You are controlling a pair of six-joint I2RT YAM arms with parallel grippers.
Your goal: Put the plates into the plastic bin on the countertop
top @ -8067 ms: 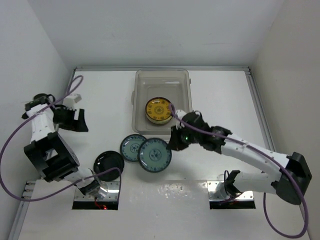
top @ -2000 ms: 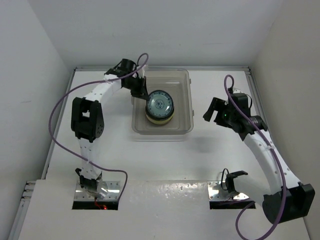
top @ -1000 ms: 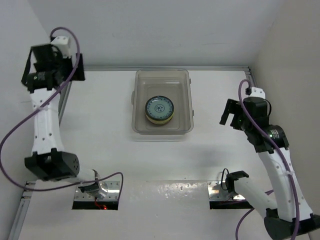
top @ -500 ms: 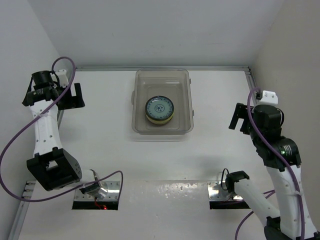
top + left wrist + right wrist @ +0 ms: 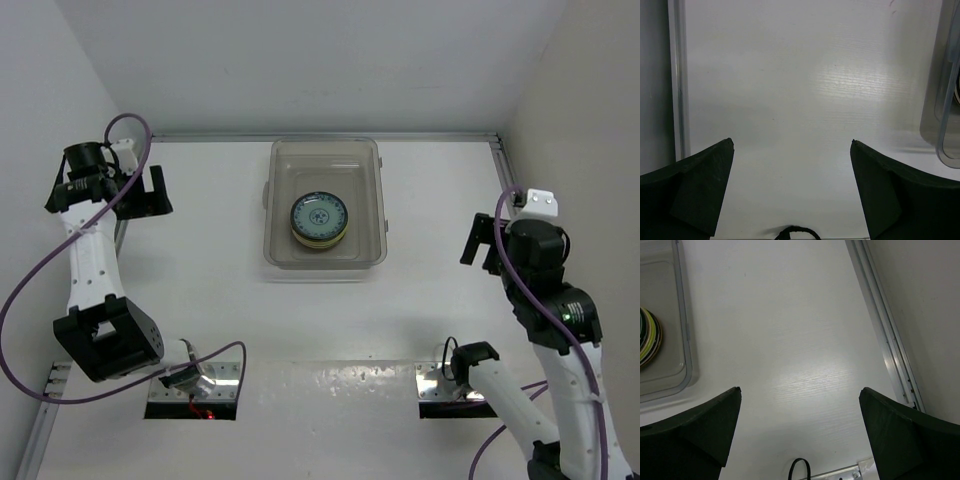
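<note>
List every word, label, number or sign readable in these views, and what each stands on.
None: no view shows readable text.
The blue-green patterned plate, uppermost in the plastic bin, bears only ornament, no letters that can be made out.

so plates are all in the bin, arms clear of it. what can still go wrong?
1. The plate stack in the plastic bin looks staggered at its edges in the right wrist view; moving the bin might topple or slide it.
2. The purple cable on the left arm loops wide and could snag as the arm homes.
</note>
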